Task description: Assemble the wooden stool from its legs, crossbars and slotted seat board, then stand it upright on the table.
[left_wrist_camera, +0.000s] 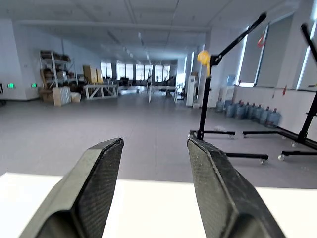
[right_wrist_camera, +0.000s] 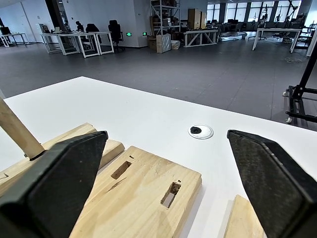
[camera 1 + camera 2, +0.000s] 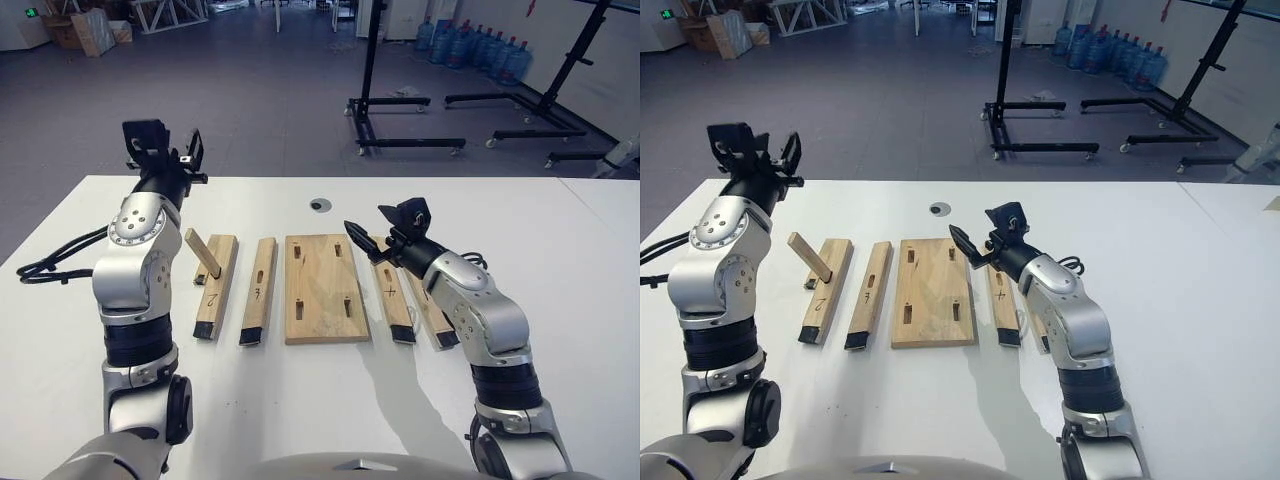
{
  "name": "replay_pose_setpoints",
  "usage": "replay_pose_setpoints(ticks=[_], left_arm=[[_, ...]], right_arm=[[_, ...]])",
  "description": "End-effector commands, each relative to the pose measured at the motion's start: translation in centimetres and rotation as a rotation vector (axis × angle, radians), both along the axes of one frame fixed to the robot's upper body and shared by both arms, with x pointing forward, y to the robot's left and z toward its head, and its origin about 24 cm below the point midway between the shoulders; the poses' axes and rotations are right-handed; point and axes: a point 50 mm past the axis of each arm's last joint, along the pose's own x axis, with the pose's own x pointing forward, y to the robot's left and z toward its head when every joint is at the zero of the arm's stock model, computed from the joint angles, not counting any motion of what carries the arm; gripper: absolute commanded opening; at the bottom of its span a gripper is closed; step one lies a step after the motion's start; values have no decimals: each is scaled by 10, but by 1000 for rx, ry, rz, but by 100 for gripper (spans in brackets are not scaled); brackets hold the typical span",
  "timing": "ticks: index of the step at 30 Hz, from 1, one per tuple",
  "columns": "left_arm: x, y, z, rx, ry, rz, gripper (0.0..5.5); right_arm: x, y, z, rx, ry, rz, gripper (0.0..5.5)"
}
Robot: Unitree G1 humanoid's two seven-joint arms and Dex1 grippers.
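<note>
The slotted seat board lies flat in the middle of the white table. To its left lie two wooden bars, and a short peg stands tilted on the outer one. Two more bars lie to the right of the board. My right gripper hovers open well above the board's right side, and the right wrist view has the board below its spread fingers. My left gripper is raised above the table's far left part, open and holding nothing, its fingers facing the room.
A round cable grommet sits in the table beyond the board. A black cable loops out from my left arm, above the table. Black wheeled stands are on the floor past the far edge. The table's far right part is bare.
</note>
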Motion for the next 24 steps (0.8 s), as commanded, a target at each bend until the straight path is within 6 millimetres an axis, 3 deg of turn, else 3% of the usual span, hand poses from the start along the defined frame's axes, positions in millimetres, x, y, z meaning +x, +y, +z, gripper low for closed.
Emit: replay_pose_setpoints(ticks=[1, 3, 5, 7, 9, 12, 15, 17, 18, 21, 24], left_arm=[[-7, 8, -78, -11, 211, 25, 236], [-10, 5, -103, -19, 262, 13, 236], [-4, -2, -101, -44, 229, 3, 236], [7, -5, -68, -57, 110, 9, 236], [11, -2, -11, -65, -70, 21, 236], [-11, 16, 81, -83, -311, 28, 236], [-29, 34, 119, -109, -231, -122, 236], [-38, 35, 125, -85, -152, -289, 236], [-44, 32, 117, -62, -87, -420, 236], [-73, 38, 61, -26, 176, -695, 236], [-84, 45, 35, 12, 341, -720, 236]], right_arm=[[0, -1, -1, -1, 9, -1, 444], [-1, -4, -4, -2, 19, -9, 444], [0, -6, -5, 1, 24, -17, 444], [0, -7, -2, 7, 15, -21, 444], [1, -8, 4, 17, -1, -26, 444], [-2, -13, 10, 24, -23, -46, 444], [-13, -30, 11, 9, -36, -114, 444], [-21, -46, 14, -10, -51, -170, 444], [-27, -58, 17, -29, -60, -203, 444], [-44, -96, 27, -124, -71, -281, 444], [-58, -124, 30, -174, -52, -353, 444]])
